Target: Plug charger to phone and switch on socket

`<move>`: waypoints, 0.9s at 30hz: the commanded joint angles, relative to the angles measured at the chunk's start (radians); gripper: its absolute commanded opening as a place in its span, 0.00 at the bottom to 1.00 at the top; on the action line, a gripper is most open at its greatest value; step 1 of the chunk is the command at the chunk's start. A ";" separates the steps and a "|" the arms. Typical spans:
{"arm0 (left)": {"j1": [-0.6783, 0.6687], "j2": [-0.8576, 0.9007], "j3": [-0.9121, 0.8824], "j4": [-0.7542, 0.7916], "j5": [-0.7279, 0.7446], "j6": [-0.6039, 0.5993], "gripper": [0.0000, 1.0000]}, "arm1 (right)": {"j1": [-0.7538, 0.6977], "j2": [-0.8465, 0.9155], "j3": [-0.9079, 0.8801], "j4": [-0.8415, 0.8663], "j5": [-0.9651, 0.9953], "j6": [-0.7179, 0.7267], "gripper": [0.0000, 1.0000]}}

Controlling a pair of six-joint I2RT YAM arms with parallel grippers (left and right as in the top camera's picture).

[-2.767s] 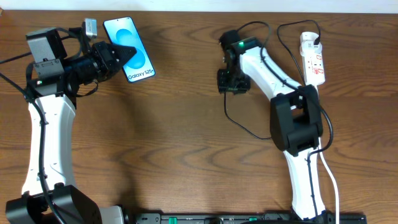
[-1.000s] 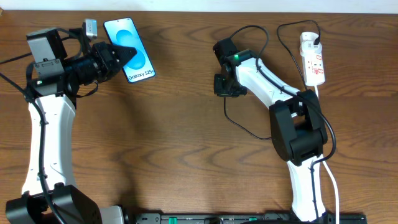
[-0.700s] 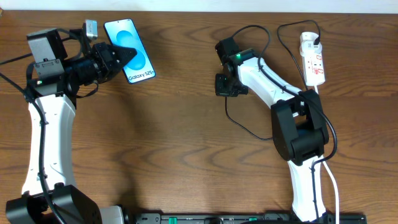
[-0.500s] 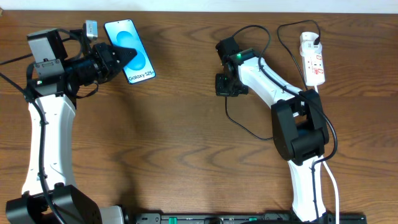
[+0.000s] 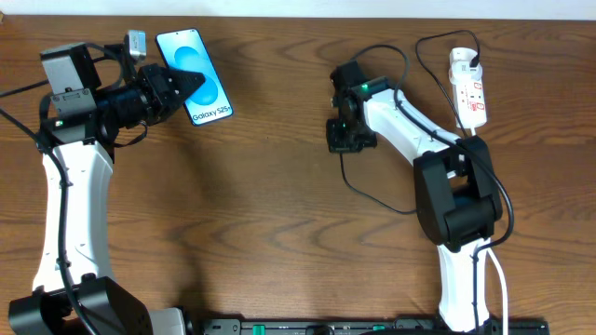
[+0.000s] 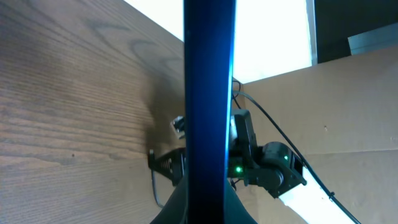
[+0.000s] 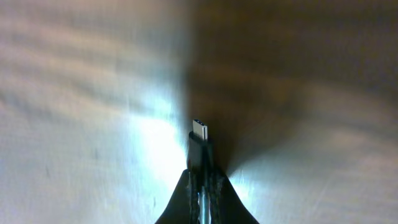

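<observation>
The phone (image 5: pixel 193 73), blue screen with "Galaxy S25" text, is held up at the far left by my left gripper (image 5: pixel 182 82), which is shut on its left edge. In the left wrist view the phone (image 6: pixel 209 93) shows edge-on between the fingers. My right gripper (image 5: pixel 346 140) sits mid-table and is shut on the charger plug (image 7: pixel 200 144), whose metal tip points away over the wood. The black charger cable (image 5: pixel 372 194) loops back to the adapter plugged in the white socket (image 5: pixel 468 88) at the far right.
A white cord (image 5: pixel 494 265) runs down beside the right arm's base. A small grey block (image 5: pixel 136 43) sits by the left wrist. Bare wood lies between the two grippers.
My right gripper with the plug shifted slightly right and down from its leftmost reach. The left gripper and phone have not moved.
</observation>
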 commanded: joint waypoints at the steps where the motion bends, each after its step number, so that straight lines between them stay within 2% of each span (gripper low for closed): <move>1: 0.001 -0.011 0.031 0.004 0.024 -0.005 0.07 | -0.006 -0.058 -0.035 -0.035 -0.099 -0.097 0.01; 10: 0.001 -0.011 0.031 0.010 0.080 -0.004 0.07 | -0.009 -0.274 -0.035 -0.170 -0.363 -0.249 0.01; 15: 0.001 -0.011 0.031 0.076 0.234 -0.004 0.08 | -0.008 -0.356 -0.035 -0.225 -0.570 -0.355 0.01; 19: 0.001 -0.011 0.031 0.170 0.358 -0.024 0.07 | -0.008 -0.386 -0.035 -0.270 -0.700 -0.425 0.01; 22: 0.001 -0.011 0.031 0.190 0.367 -0.067 0.07 | -0.006 -0.388 -0.035 -0.309 -0.783 -0.492 0.01; 27: -0.001 -0.011 0.031 0.190 0.385 -0.073 0.07 | 0.008 -0.388 -0.035 -0.312 -0.910 -0.562 0.01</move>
